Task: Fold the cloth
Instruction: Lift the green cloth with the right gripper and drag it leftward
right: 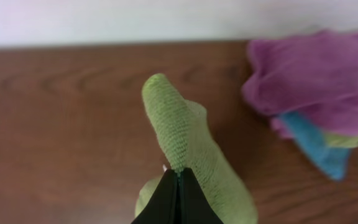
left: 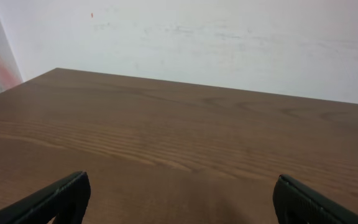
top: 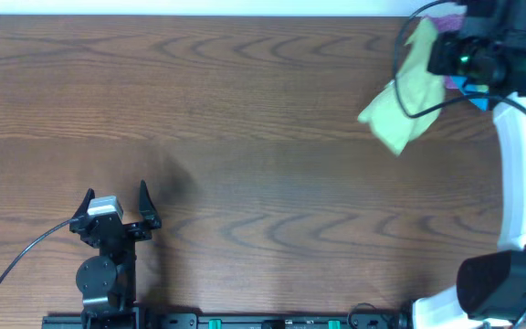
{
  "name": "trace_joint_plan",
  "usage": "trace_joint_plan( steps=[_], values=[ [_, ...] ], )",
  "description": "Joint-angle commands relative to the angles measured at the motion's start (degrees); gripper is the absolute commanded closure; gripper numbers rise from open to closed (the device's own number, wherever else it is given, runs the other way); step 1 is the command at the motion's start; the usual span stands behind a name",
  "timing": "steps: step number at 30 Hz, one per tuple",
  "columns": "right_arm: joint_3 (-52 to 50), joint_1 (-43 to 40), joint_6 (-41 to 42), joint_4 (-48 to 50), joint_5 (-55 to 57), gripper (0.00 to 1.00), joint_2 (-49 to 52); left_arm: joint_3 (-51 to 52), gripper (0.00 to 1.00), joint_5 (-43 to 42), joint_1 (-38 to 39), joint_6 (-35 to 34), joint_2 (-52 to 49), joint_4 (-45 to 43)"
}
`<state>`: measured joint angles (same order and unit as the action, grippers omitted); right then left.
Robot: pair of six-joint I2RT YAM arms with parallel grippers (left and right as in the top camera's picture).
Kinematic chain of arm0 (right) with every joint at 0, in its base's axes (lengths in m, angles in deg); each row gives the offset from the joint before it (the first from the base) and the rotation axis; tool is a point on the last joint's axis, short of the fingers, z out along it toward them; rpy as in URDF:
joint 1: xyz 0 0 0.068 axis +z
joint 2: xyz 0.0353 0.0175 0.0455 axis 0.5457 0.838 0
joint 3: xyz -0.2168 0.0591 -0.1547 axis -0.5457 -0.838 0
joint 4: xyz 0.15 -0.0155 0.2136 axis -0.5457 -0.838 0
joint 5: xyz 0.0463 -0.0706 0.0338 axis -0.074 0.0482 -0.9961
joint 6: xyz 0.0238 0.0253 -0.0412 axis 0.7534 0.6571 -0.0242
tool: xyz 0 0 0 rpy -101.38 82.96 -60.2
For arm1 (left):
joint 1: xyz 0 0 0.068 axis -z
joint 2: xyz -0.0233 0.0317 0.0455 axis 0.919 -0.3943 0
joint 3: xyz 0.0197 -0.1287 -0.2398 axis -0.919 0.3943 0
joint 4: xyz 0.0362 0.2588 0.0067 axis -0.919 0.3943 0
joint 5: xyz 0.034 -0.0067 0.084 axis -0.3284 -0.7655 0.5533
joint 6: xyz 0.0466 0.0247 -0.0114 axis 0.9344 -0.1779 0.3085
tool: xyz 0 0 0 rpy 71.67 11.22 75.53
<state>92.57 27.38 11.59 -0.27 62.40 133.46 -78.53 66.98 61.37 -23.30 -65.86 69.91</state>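
Wooden table (top: pixel 245 119): one work surface, with items grouped at its far right corner.

The cloth (top: pixel 407 91): lime-green, bunched and unfolded, hanging above the far right of the table near the back edge. One ridge of it is held in the right gripper (right: pixel 178 180), whose fingers are pressed together on that fold.

Purple cloth (right: pixel 316 81): crumpled, just beside the green one.

Blue cloth (right: pixel 316 146): partly under the purple one.

Left gripper (top: pixel 116 194): near front left, well apart from the cloth, fingers spread wide, holding nothing.

Overhead straight down, wrist views low, close, sharing table (top: pixel 245 137)
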Motion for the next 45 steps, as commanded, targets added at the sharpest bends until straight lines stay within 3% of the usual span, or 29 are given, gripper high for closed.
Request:
trace_joint_plan(
  steps=[1, 28, 38, 45],
  values=[
    [0.5, 4.0, -2.3, -2.5, -0.1, 0.99, -1.6, 0.7, 0.05, 1.2, 0.2, 0.8, 0.4, 3.2],
    [0.5, 38.1, -3.1, -19.1, -0.1, 0.99, -1.6, 0.7, 0.05, 1.2, 0.2, 0.9, 0.4, 3.2],
    [0.5, 40.2, -3.1, -13.3, 9.5, 0.99, 0.0, 0.7, 0.05, 1.2, 0.2, 0.9, 0.4, 3.2],
    [0.5, 38.3, -3.1, -6.1, 9.9, 0.99, 9.6, 0.7, 0.05, 1.2, 0.2, 0.9, 0.4, 3.2]
  ],
)
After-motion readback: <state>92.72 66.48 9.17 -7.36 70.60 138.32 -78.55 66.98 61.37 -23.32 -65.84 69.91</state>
